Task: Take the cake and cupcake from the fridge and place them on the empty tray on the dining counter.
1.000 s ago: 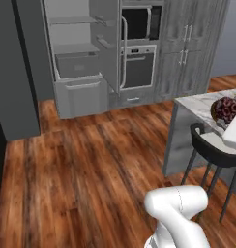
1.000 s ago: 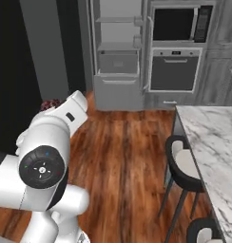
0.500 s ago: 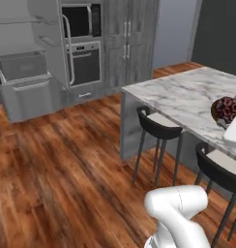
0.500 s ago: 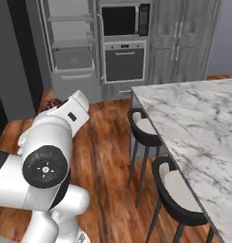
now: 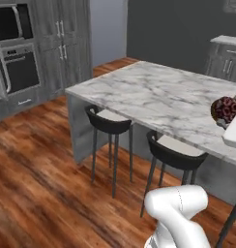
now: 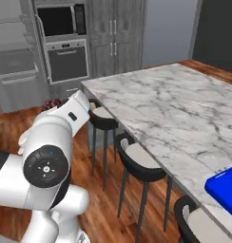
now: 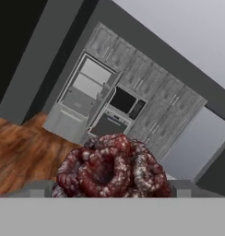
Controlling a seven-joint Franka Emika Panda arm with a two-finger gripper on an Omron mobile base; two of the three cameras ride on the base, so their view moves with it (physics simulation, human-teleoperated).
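My gripper (image 7: 112,186) is shut on the cake (image 7: 109,168), a dark brown round with a lumpy dark red top that sits between the fingers. The cake (image 5: 225,109) hangs at the right edge of the left base view, over the dining counter (image 5: 154,97). In the right base view the cake (image 6: 53,103) peeks out beside my forearm. The blue tray (image 6: 225,187) lies on the dining counter (image 6: 165,109) at the lower right. The grey fridge (image 6: 13,61) stands open at the back left, and the hand view also faces the fridge (image 7: 82,94). The cupcake just shows on the tray at the right edge of the right base view.
Black stools with pale seats (image 5: 110,123) (image 5: 175,150) (image 6: 137,159) line the counter's near side. A wall oven (image 6: 68,61) and a microwave (image 6: 61,19) stand next to the fridge, with grey cabinets (image 6: 113,33) beyond. Open wooden floor (image 5: 37,184) lies to the left.
The base has turned away from the fridge towards the dining counter, so both base views have swung right. The cake stays in the gripper. The blue tray has come into view.
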